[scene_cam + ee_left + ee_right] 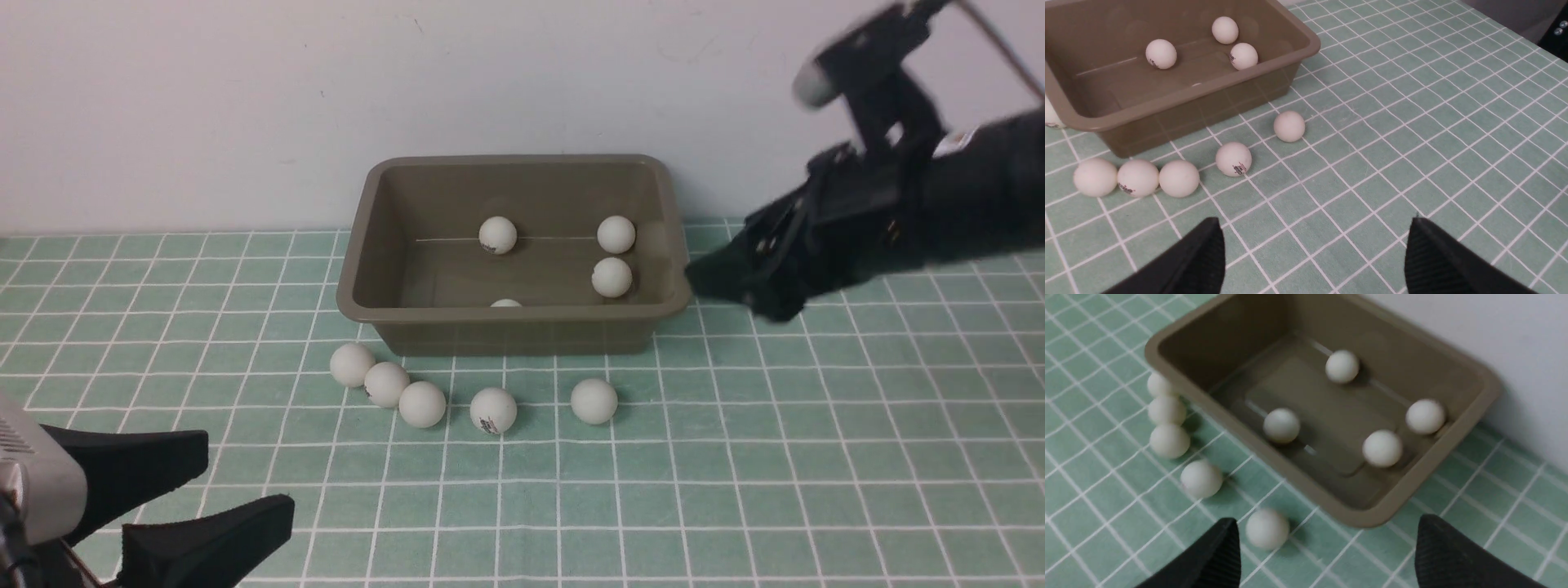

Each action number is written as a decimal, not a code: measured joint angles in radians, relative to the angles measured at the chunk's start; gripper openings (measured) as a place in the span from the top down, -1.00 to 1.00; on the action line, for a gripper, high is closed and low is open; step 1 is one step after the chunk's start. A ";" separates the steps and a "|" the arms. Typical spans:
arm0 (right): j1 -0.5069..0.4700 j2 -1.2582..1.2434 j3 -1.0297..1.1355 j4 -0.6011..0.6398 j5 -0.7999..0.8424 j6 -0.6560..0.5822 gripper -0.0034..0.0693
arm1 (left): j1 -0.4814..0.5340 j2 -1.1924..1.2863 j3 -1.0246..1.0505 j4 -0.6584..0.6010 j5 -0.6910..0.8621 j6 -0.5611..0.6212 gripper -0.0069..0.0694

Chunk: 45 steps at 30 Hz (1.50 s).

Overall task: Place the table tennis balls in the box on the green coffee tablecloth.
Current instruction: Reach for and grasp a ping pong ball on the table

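Left gripper [249, 478]: jaws spread wide, nothing between them, over the green coffee tablecloth [816, 449]. Right gripper [1327, 521]: fingers likewise well apart and empty, held above the cloth.

Surroundings. The box [522, 336] sits on the cloth directly ahead of the right gripper, its nearest corner just beyond the fingertips. Past the box is a plain white wall [245, 98]. Four table tennis balls [497, 235] lie inside the box. Five loose balls [493, 410] lie on the cloth ahead of the left gripper, between it and the box (count: ten in all, one of them beside the box's left wall). Three of them sit in a tight row, touching or nearly so, and the other two are spaced apart. The box's near wall stands between the left gripper and the balls inside. One loose ball lies well below a finger of the right gripper.

Hard to read. In the front view the right gripper is motion-blurred and its jaws are unreadable there; the wrist view settles it. The left gripper is cut off by the frame corner. One ball in the box shows only its crown over the near rim. The print on some balls is too small to read.
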 joint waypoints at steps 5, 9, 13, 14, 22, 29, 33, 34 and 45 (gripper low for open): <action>0.103 0.093 0.063 0.097 -0.202 0.113 -0.51 | 0.000 0.000 0.000 0.000 0.000 -0.014 -0.57; 0.125 0.186 0.064 0.172 -0.297 0.129 -0.51 | 0.000 0.000 0.000 -0.001 0.000 -0.019 -0.57; 0.130 0.266 0.056 0.243 -0.326 0.125 -0.51 | 0.000 0.000 0.000 -0.001 0.000 -0.022 -0.57; 0.130 0.286 0.045 0.250 -0.326 0.114 -0.51 | 0.000 0.000 0.000 -0.001 0.001 -0.022 -0.57; 0.131 0.392 -0.080 0.272 -0.274 0.091 -0.51 | 0.000 0.000 0.000 -0.001 0.001 -0.022 -0.57; 0.131 0.451 -0.123 0.291 -0.275 0.088 -0.51 | 0.000 0.000 0.000 -0.001 0.006 -0.022 -0.57; 0.131 0.494 -0.166 0.294 -0.271 0.073 -0.51 | 0.000 0.000 0.000 -0.001 0.007 -0.022 -0.57; 0.131 0.505 -0.176 0.294 -0.269 0.071 -0.51 | 0.000 0.000 0.000 -0.001 0.007 -0.022 -0.57; 0.131 0.545 -0.188 0.290 -0.260 0.092 -0.07 | 0.000 0.000 0.000 -0.002 0.011 -0.022 -0.57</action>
